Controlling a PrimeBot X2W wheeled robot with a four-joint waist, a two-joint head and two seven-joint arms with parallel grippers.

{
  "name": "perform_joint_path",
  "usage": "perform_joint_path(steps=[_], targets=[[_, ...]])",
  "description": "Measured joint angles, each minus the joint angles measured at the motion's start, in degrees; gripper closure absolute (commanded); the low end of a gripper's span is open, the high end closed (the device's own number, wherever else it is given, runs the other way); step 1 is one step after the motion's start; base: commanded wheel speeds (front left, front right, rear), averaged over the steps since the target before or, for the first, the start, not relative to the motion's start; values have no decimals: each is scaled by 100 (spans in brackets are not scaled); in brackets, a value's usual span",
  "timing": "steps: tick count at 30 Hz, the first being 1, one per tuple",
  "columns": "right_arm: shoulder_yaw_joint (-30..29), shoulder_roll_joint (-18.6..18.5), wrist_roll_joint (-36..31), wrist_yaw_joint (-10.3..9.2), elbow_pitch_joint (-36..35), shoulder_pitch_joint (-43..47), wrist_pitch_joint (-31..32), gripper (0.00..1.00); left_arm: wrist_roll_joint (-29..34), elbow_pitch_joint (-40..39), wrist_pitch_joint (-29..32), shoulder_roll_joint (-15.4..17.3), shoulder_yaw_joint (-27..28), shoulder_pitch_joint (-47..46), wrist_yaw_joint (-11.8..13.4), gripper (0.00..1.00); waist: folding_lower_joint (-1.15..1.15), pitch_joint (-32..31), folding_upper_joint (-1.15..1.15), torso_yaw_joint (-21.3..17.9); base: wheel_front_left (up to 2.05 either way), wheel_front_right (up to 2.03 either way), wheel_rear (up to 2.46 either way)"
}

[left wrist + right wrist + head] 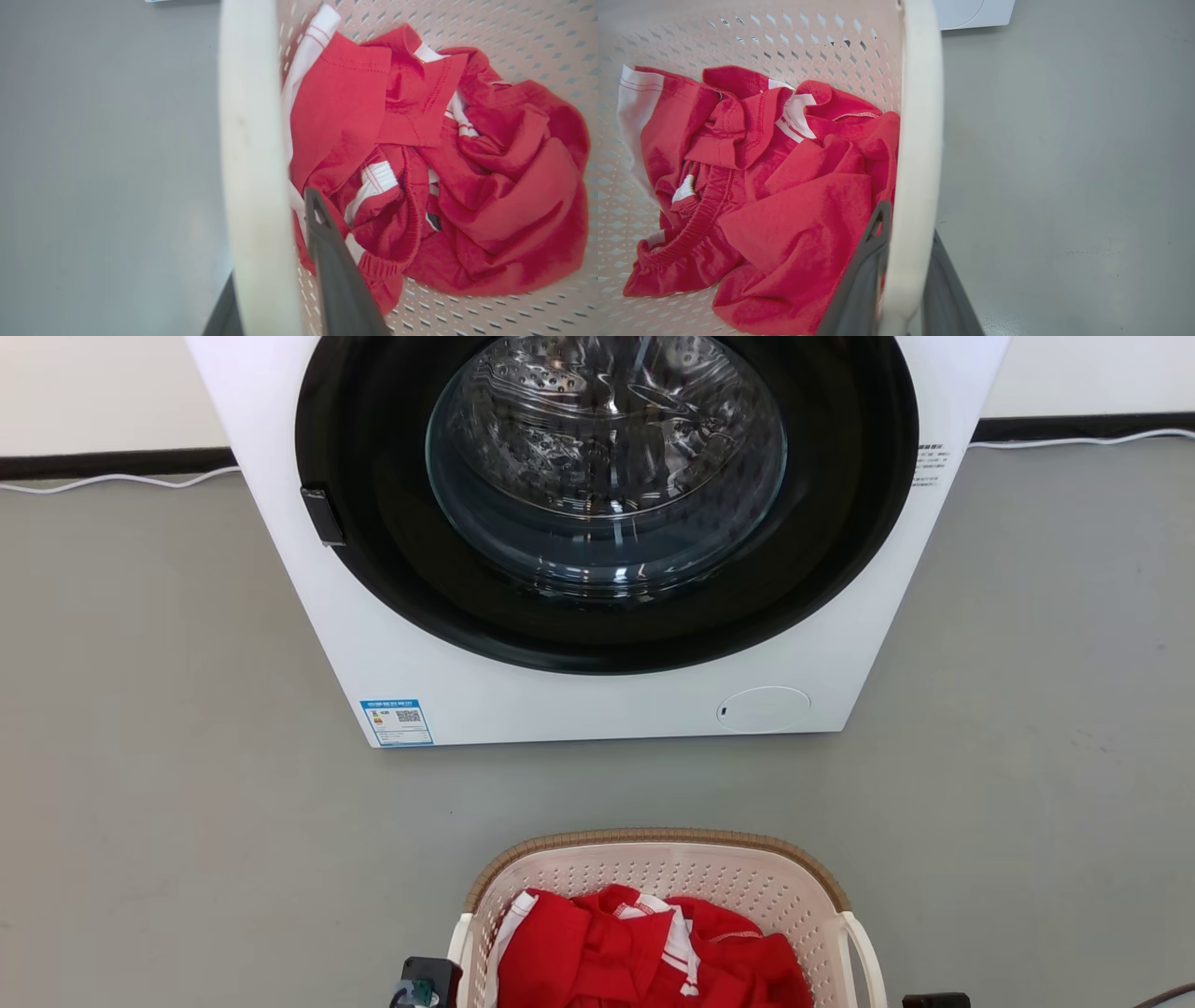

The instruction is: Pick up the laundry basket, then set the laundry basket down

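The laundry basket (653, 841), cream-white and perforated with a brown woven rim, sits low in the head view in front of the washer. It holds crumpled red clothing with white trim (635, 952). In the left wrist view my left gripper (268, 224) is shut on the basket's white loop handle (247, 116), one dark finger (327, 256) inside the basket over the red clothing (420, 163). In the right wrist view my right gripper (908, 219) is shut on the other white handle (920, 116), beside the clothing (784, 196). Whether the basket rests on the floor I cannot tell.
A white front-loading washer (597, 700) with its round glass door (607, 457) closed stands just beyond the basket. Grey floor (187, 756) spreads to both sides. Thin white cables (112, 481) run along the dark skirting at the back wall.
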Motion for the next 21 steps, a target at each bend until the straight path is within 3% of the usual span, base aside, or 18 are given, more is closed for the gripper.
perform_joint_path(steps=[21], targets=[[305, 1, 297, 1, 89, 9, 7, 100, -149, 16, 125, 4, -142, 27, 0, 100, 0, -72, 0, -62, 0, 0, 0]])
